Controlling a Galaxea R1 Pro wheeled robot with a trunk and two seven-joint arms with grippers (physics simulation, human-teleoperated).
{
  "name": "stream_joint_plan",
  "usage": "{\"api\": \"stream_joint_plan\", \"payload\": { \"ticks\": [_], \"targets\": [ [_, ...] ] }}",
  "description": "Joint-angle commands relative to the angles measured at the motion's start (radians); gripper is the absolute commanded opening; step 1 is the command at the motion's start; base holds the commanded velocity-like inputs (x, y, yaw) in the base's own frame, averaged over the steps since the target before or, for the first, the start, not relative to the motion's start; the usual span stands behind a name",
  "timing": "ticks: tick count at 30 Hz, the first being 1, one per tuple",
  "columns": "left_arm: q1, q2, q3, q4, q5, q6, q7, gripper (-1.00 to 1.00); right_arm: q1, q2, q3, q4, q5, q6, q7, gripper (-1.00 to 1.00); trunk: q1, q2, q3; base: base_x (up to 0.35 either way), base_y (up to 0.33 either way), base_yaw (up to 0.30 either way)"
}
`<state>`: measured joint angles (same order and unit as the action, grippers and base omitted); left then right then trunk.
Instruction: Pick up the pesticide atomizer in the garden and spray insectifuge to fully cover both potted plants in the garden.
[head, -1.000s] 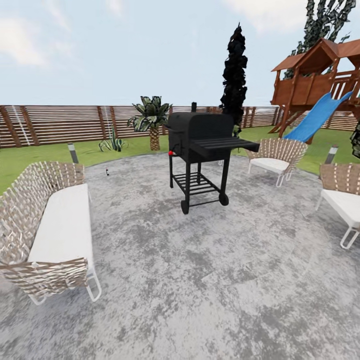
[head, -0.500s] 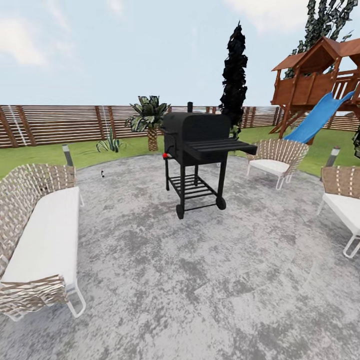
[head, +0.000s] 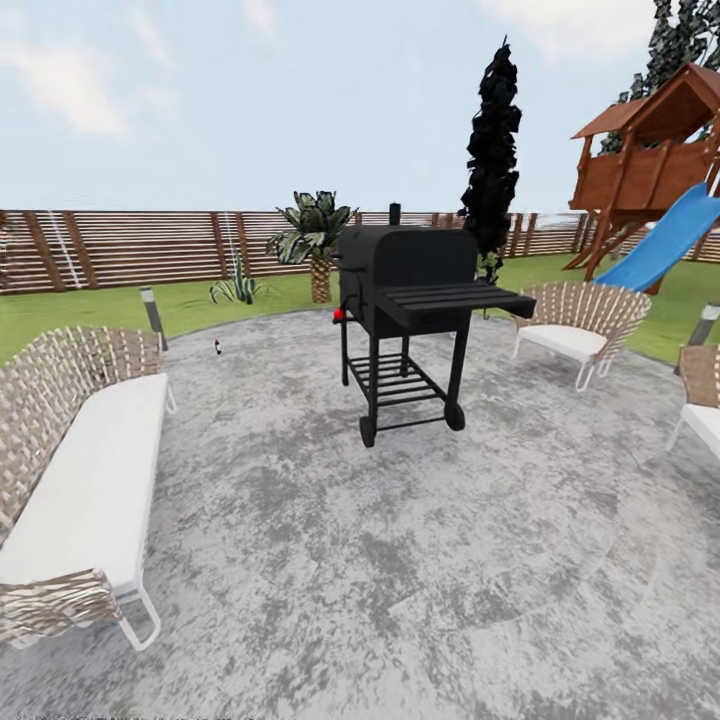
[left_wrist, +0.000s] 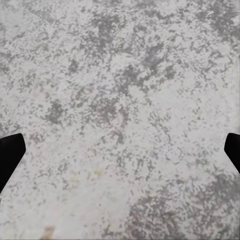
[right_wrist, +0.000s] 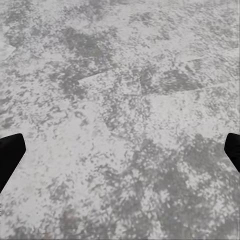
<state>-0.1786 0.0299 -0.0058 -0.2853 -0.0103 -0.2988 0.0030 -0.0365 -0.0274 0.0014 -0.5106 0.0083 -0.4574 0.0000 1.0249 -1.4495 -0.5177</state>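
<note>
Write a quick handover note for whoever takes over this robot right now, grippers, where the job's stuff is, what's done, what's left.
Left gripper: open, empty, over speckled paving.
Right gripper: open, empty, over the same paving.
Head view: paved patio with a black grill in the middle, a woven bench on the left, fence and lawn behind.
A small dark object stands at the paving's far left edge; too small to identify.
Done: nothing held, nothing sprayed.
Left: find the atomizer, pick it up, spray both potted plants.

Grey speckled paving (head: 400, 560) spreads under a pale, cloudy sky; a black grill (head: 410, 310) stands mid-patio; a woven sofa (head: 75, 480) and chairs (head: 580, 320) flank it; a slatted wooden fence (head: 130, 245) and what seems a playhouse slide (head: 665, 245) lie beyond.
</note>
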Motion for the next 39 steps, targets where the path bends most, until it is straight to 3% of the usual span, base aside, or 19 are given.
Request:
{"api": "stream_joint_plan", "payload": {
  "ticks": [1, 6, 10, 24, 30, 39],
  "targets": [
    [-0.001, 0.000, -0.002, 0.000, -0.001, -0.003, 0.000, 1.00, 0.000, 0.000, 0.000, 0.001, 0.001, -0.003, -0.001, 1.00, 0.000, 0.000, -0.001, 0.044, -0.028, 0.273],
    [-0.001, -0.001, -0.005, 0.000, -0.002, -0.003, 0.000, 1.00, 0.000, 0.000, 0.000, 0.001, 0.001, -0.003, 0.001, 1.00, 0.000, 0.000, -0.001, 0.014, -0.009, 0.276],
    [-0.001, -0.001, -0.005, 0.001, -0.002, -0.004, 0.000, 1.00, 0.000, 0.000, 0.001, 0.000, 0.001, -0.003, 0.002, 1.00, 0.015, -0.028, -0.013, 0.001, -0.001, 0.218],
    [-0.001, 0.000, 0.004, 0.002, 0.006, -0.005, 0.001, 1.00, 0.000, 0.000, 0.003, -0.001, 0.002, -0.003, 0.005, 1.00, 0.069, -0.126, -0.057, 0.000, 0.000, 0.009],
    [-0.001, 0.001, 0.007, 0.002, 0.006, -0.005, 0.002, 1.00, 0.000, 0.000, 0.002, 0.000, 0.042, -0.003, 0.006, 1.00, 0.092, -0.168, -0.076, 0.000, 0.000, 0.000],
    [-0.001, 0.002, 0.007, 0.002, 0.006, -0.005, 0.002, 1.00, 0.000, 0.000, 0.001, 0.000, 0.045, -0.003, 0.003, 1.00, 0.127, -0.231, -0.104, 0.000, 0.000, 0.000]
  ]
}}
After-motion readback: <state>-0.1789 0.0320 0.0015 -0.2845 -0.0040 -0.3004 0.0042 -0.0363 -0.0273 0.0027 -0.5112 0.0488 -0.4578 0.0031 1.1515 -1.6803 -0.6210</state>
